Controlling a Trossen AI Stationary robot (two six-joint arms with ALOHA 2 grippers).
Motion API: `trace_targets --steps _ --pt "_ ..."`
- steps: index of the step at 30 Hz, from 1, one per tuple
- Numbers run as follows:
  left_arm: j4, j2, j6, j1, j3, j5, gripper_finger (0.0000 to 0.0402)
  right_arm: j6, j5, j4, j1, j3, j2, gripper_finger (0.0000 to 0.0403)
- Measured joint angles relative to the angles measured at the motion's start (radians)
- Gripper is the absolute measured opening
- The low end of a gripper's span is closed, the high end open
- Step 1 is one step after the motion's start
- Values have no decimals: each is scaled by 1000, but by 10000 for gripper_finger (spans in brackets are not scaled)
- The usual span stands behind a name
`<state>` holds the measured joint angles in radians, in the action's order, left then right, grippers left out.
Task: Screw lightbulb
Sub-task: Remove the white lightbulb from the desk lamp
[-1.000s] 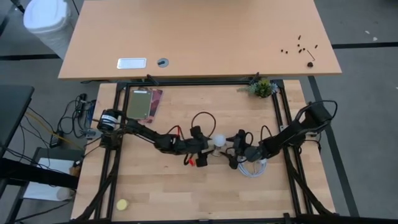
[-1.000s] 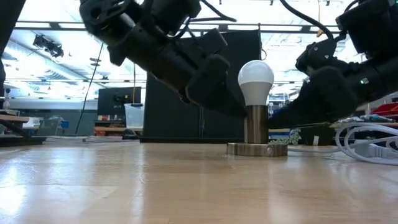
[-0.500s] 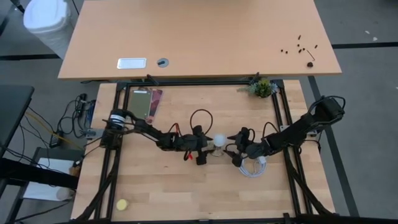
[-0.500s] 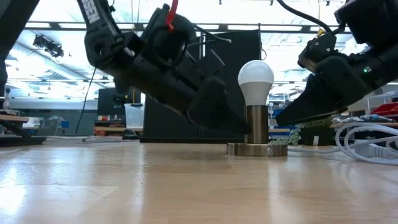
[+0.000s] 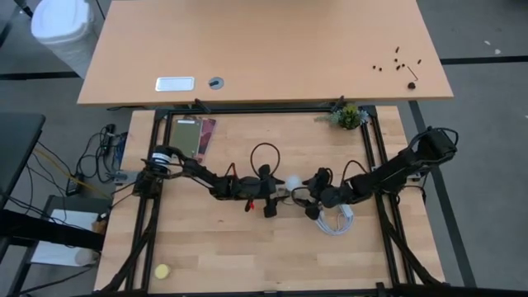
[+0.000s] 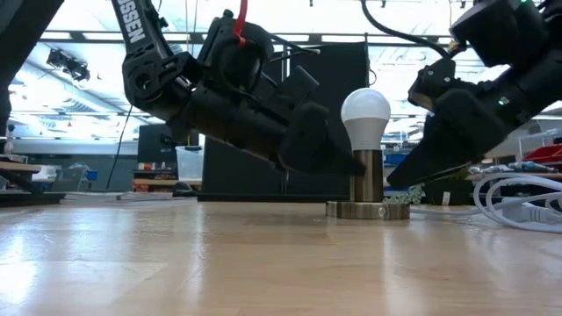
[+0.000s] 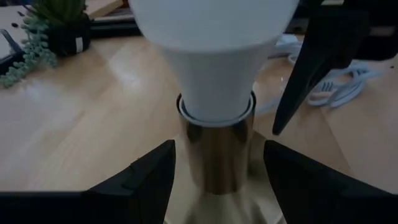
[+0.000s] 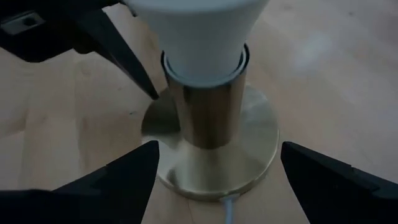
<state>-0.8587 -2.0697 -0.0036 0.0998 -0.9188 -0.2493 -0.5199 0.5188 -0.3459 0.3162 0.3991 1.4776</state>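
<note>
The white lightbulb (image 6: 365, 110) stands upright in the metal post (image 6: 367, 175) of a round disc socket (image 6: 367, 211) at mid-table (image 5: 291, 182). My left gripper (image 7: 219, 146) reaches in low from the table's left, open, one finger on each side of the post below the bulb (image 7: 211, 37). My right gripper (image 8: 219, 146) comes slanting down from the table's right, open wide. Its fingers stand on either side of the post, clear of it. My left gripper has its fingers (image 7: 155, 177) close on both sides of the socket's post (image 7: 217, 143), nearly level, from the table's left. A narrow gap seems to remain on each side. I cannot tell whether they touch it.
A coil of white cable (image 5: 334, 221) lies just right of the socket, under my right arm. A small potted plant (image 5: 348, 117) stands at the far right corner, a flat card (image 5: 188, 136) at the far left, and a yellow ball (image 5: 162, 271) near the front left.
My left gripper has sunk toward the table and tipped closer to level, its fingers now low beside the socket's post. My right gripper has sunk slightly and tipped, staying to the right of the socket.
</note>
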Motion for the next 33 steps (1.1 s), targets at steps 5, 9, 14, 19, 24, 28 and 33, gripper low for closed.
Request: trace_targets --steps 5,9,14,19,24,28,33 --pt "-80 -42 1 0 -3 0 247 16 3 115 -17 54 0 346" --pt "-133 -81 0 0 -4 0 247 6 2 283 -24 121 0 346" --pt "-145 -90 0 0 -7 -1 247 -27 -7 493 -24 211 -6 346" --pt "-152 -90 0 0 -8 -19 247 -10 31 609 -28 293 -13 346" --pt "-160 -90 0 0 -8 -37 247 28 32 616 -67 323 -12 346" --pt "-159 -91 0 0 -8 -37 246 41 -4 588 -88 323 -12 346" --pt "-143 -91 0 0 -8 -30 233 43 -44 535 -91 323 -11 346"
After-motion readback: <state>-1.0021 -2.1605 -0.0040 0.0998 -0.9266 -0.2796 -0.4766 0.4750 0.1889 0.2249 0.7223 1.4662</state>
